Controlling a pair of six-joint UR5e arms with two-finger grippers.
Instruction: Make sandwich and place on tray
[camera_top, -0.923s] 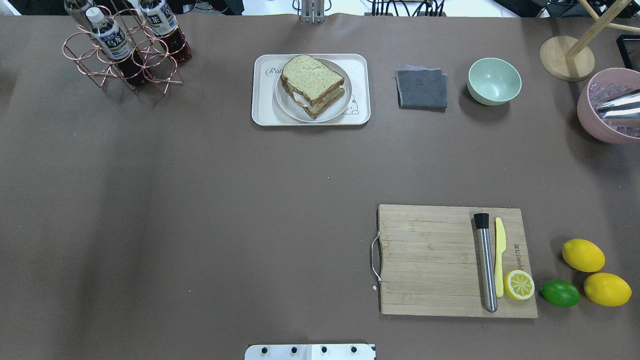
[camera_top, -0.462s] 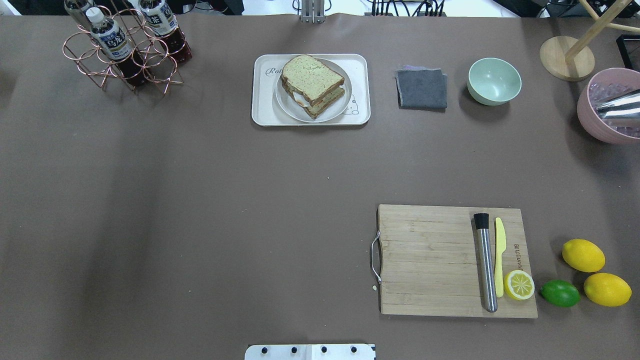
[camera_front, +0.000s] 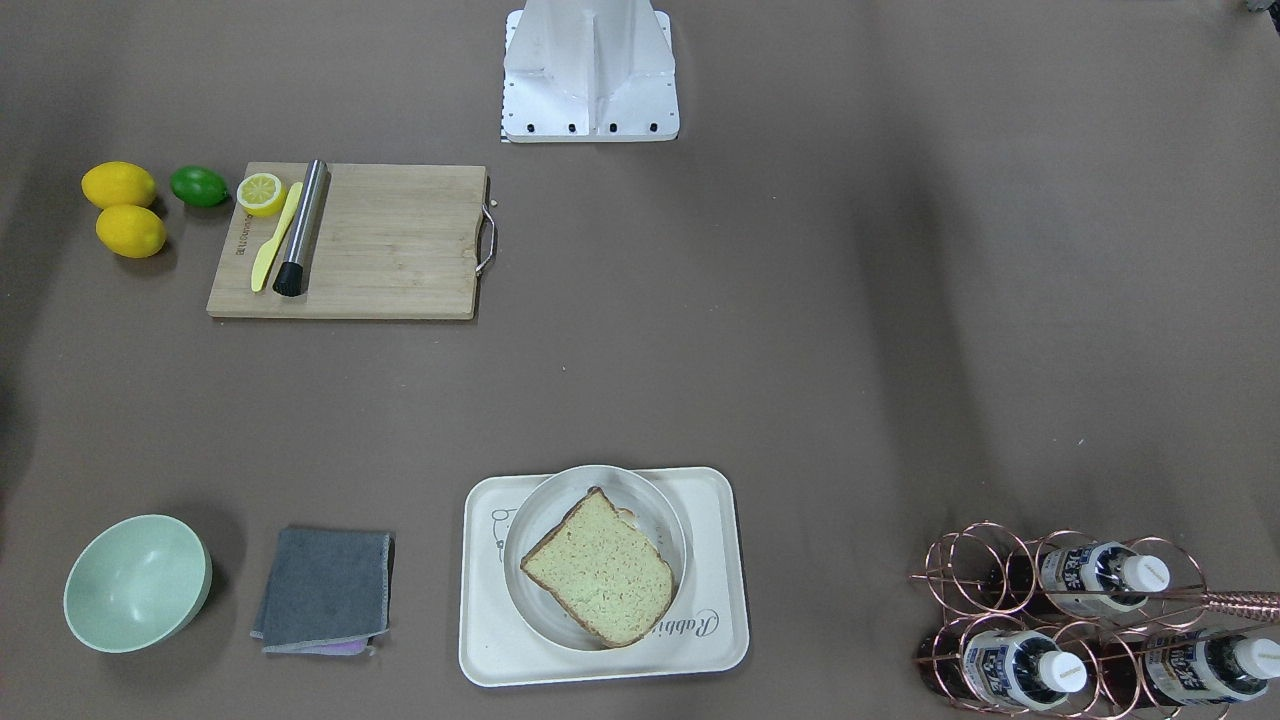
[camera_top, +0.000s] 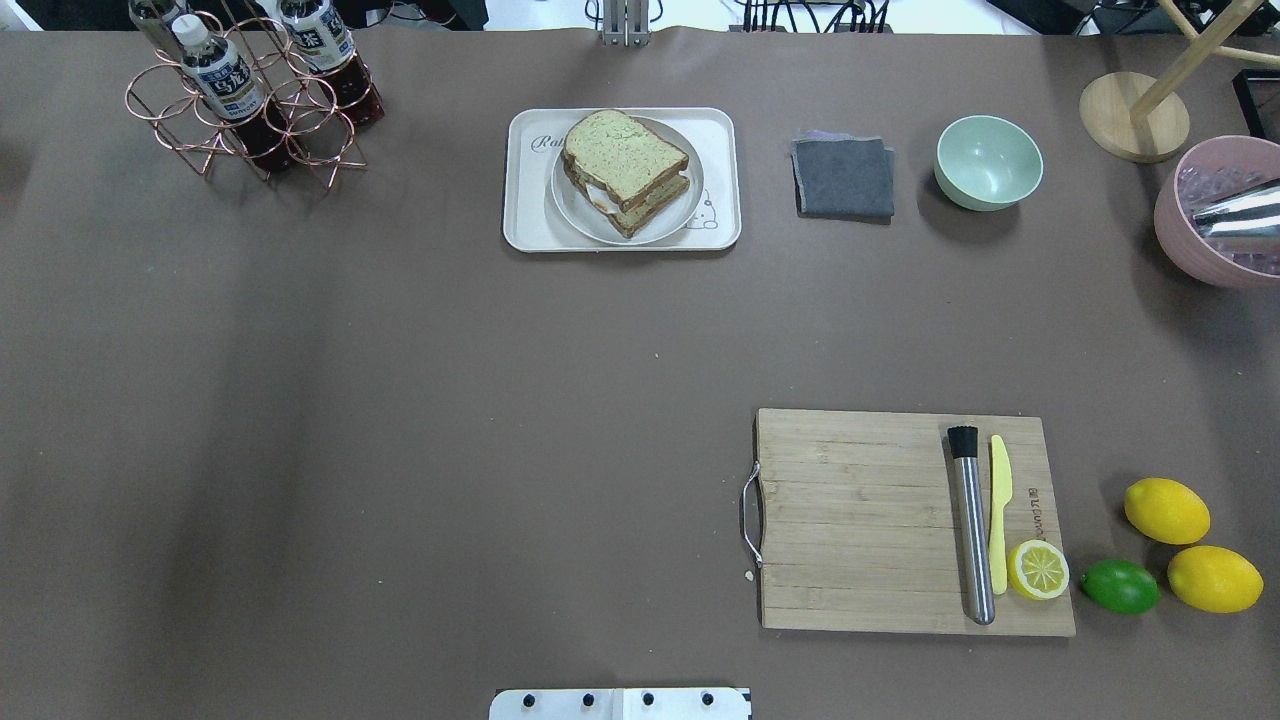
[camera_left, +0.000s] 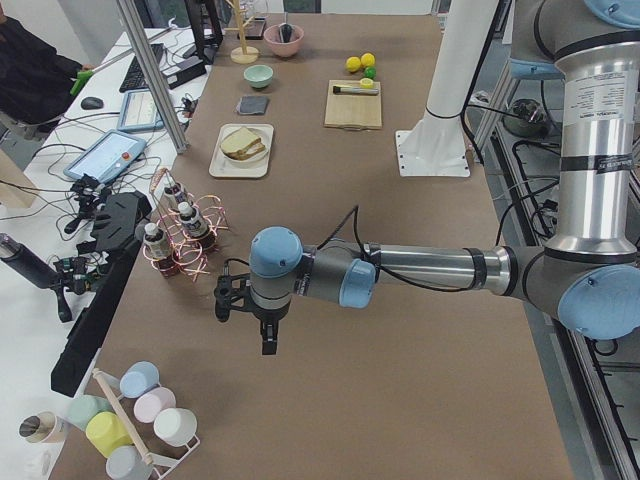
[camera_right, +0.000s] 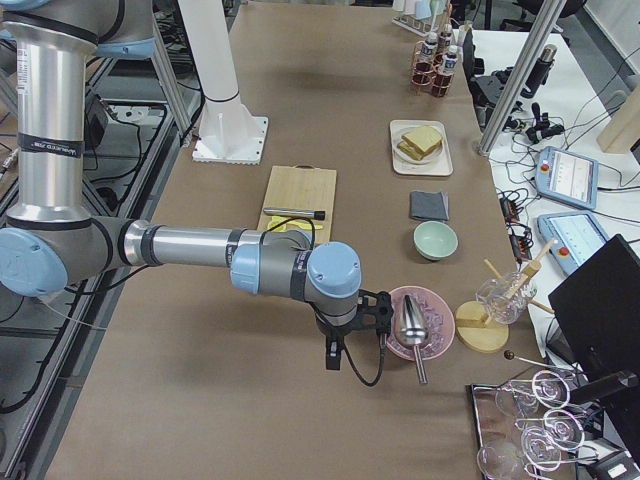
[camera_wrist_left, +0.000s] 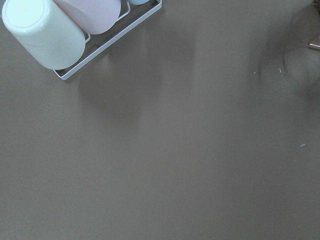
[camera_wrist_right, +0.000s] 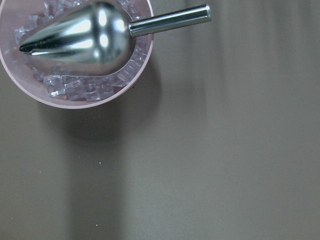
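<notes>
The sandwich (camera_top: 625, 170), two bread slices with white egg showing between them, lies on a round pale-grey plate (camera_top: 578, 214). That plate rests on the cream tray (camera_top: 523, 218) at the table's far middle. From the front the sandwich (camera_front: 600, 580) shows only its top slice, on the tray (camera_front: 712, 648). My left gripper (camera_left: 268, 338) hangs over bare table near the left end, far from the tray. My right gripper (camera_right: 336, 356) hangs beside the pink bowl at the right end. They show only in the side views, so I cannot tell their states.
A wooden cutting board (camera_top: 860, 520) holds a steel muddler, a yellow knife and half a lemon; two lemons and a lime (camera_top: 1120, 586) lie beside it. A bottle rack (camera_top: 245, 95), grey cloth (camera_top: 843, 177), green bowl (camera_top: 988, 162), pink ice bowl (camera_top: 1190, 245) and cup rack (camera_wrist_left: 65, 30) ring the table.
</notes>
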